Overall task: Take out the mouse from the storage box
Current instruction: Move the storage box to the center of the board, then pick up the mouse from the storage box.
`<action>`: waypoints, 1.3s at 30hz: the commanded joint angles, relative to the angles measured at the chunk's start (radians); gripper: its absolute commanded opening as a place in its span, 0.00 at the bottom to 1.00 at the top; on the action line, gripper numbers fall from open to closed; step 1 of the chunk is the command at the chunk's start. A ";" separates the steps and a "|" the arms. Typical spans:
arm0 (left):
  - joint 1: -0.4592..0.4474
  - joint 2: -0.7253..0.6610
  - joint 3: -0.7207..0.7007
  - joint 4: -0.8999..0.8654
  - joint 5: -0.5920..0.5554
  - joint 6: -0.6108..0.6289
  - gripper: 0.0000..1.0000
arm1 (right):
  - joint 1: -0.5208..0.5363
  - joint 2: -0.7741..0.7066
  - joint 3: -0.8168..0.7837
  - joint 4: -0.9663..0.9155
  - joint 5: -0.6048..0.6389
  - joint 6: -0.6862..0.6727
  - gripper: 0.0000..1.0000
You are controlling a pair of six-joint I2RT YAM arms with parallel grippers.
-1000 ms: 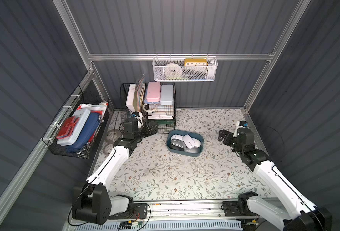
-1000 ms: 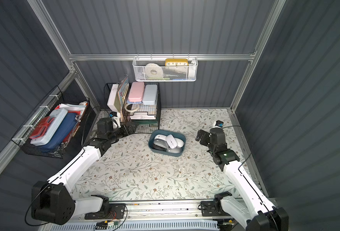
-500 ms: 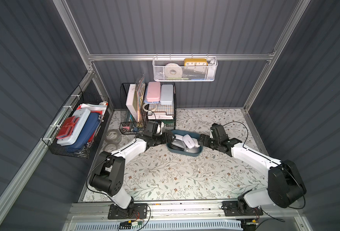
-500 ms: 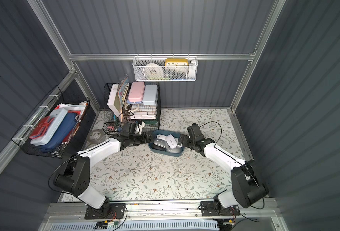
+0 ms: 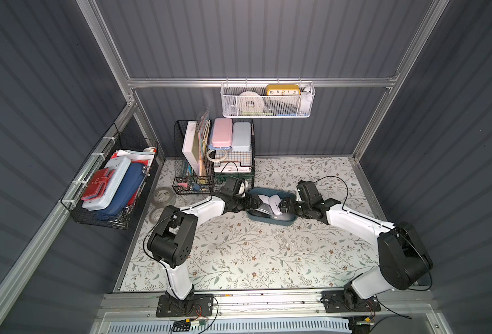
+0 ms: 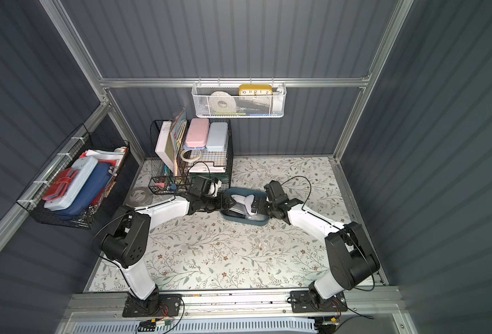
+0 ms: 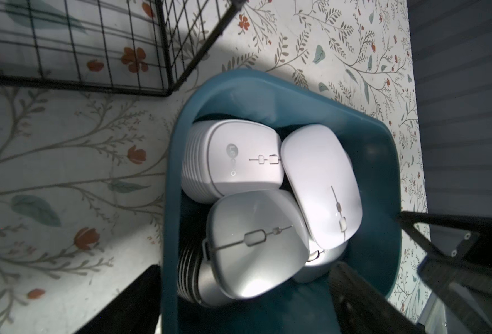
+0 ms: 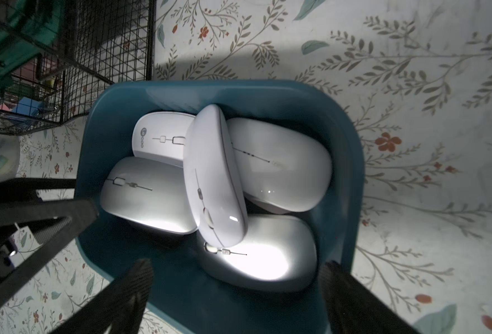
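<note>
Roughly: my left gripper (image 7: 244, 269) and right gripper (image 8: 236, 269) gape wide over storage box (image 8: 111, 110); tilted white mouse (image 8: 213, 173) half-hides others below.

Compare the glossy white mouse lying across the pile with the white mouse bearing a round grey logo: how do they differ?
The glossy white mouse lies tilted atop other mice; the white logo mouse sits lower, partly under it. The glossy white mouse shows smooth sides, the white logo mouse ribbed ones. Both lie in the dark teal plastic storage box.

Several mice (image 8: 215, 179) lie piled in the storage box (image 8: 348, 173) (wire basket (image 5: 179, 150) just behind it).
</note>
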 commanded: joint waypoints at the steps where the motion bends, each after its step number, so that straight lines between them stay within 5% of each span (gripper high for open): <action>1: -0.010 0.038 0.074 -0.021 0.000 -0.003 0.90 | 0.017 -0.014 -0.042 -0.016 0.008 0.016 0.96; 11: -0.010 0.147 0.216 -0.074 -0.029 0.021 0.86 | 0.091 -0.114 -0.091 -0.040 0.090 0.055 0.94; 16: -0.035 0.160 0.235 -0.085 -0.027 0.020 0.82 | 0.090 -0.156 -0.034 -0.133 0.293 -0.022 0.93; 30: -0.125 0.122 0.217 -0.068 -0.065 -0.024 0.80 | 0.089 0.125 0.249 -0.338 0.390 -0.159 0.88; 39: -0.125 0.025 0.127 -0.064 -0.135 -0.022 0.86 | 0.090 0.251 0.344 -0.427 0.466 -0.241 0.86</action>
